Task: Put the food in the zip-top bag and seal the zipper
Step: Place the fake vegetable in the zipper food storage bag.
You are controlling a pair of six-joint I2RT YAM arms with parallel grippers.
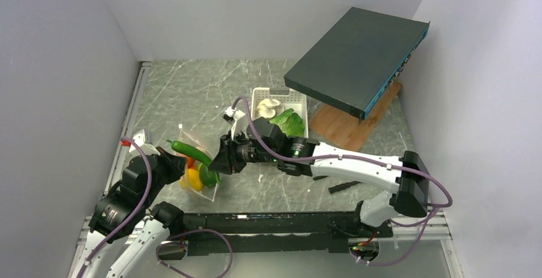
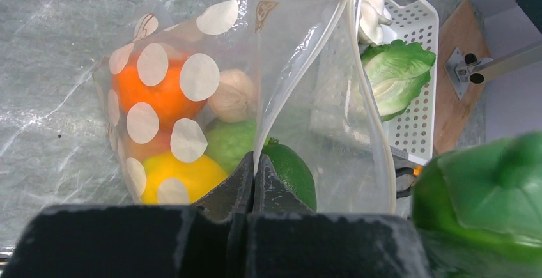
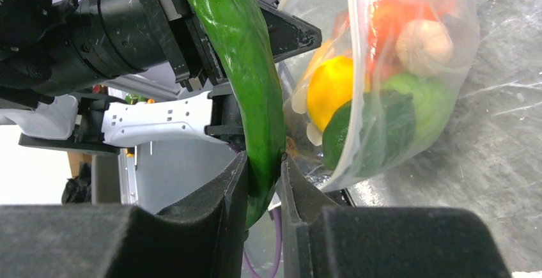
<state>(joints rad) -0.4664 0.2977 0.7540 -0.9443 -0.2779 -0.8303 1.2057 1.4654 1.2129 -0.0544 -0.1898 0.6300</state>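
Observation:
The clear zip-top bag (image 2: pixel 281 99) with white dots stands open on the table, also in the top view (image 1: pixel 195 166). It holds an orange (image 2: pixel 150 96), a yellow lemon (image 2: pixel 182 176), a green lime (image 2: pixel 291 169) and a pale round piece (image 2: pixel 233 96). My left gripper (image 2: pixel 254 172) is shut on the bag's rim and holds the mouth up. The whitish zipper strip (image 2: pixel 371 112) loops open. My right gripper (image 3: pixel 263 163) is shut on a long dark green vegetable (image 3: pixel 246 61), held beside the bag's mouth (image 1: pixel 192 152). Lettuce (image 1: pixel 289 123) and a white mushroom (image 1: pixel 267 107) lie in the basket.
The white slotted basket (image 1: pixel 259 92) stands behind the bag. A dark flat box (image 1: pixel 358 57) is held up on a metal pole above a wooden board (image 1: pixel 348 128) at the back right. A small dark strip (image 1: pixel 343 186) lies on the table near the right arm.

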